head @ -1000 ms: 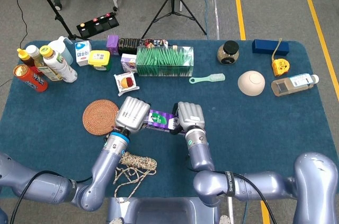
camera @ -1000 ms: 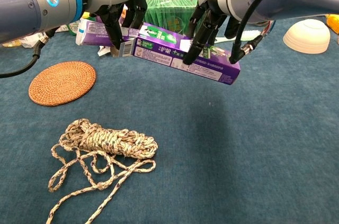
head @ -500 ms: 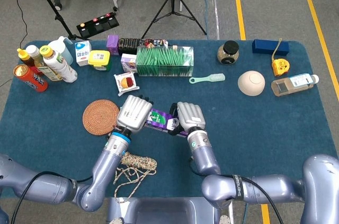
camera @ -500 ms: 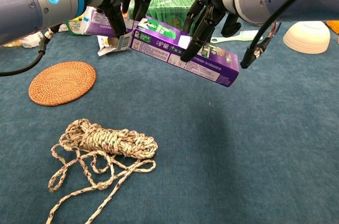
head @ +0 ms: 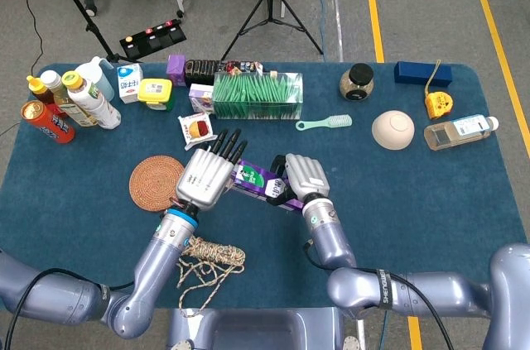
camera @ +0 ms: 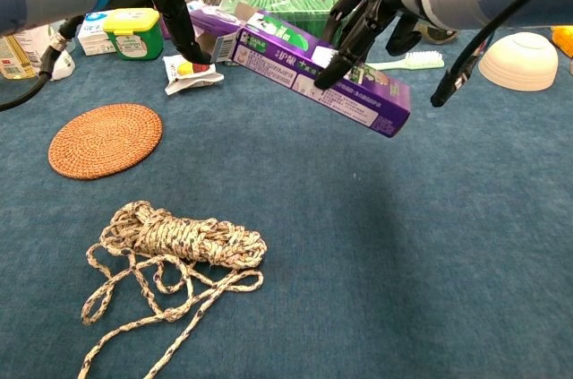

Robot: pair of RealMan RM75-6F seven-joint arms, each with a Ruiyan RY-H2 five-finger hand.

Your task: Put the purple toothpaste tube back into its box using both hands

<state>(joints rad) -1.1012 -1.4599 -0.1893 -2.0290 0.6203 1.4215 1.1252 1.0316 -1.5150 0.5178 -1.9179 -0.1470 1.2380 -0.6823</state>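
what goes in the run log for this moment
right hand: grips purple cardboard toothpaste box, lifted, tilted | left hand: fingers spread at box's open end | tube: partly visible at box's open end

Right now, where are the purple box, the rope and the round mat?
purple toothpaste box (camera: 340, 92), chest view, on its printed long side, held above the table.
rope (camera: 183, 243), chest view, on the thick bundled middle of the coil.
round woven mat (head: 157, 182), head view, at its centre, flat on the table.

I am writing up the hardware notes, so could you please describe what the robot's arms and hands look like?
Both arms are glossy silver-grey and rounded, with black cables running alongside. The left hand has a silver back, black fingers and a blue ring at its wrist. The right hand is silver too, with black fingers and a grey ribbed wrist.
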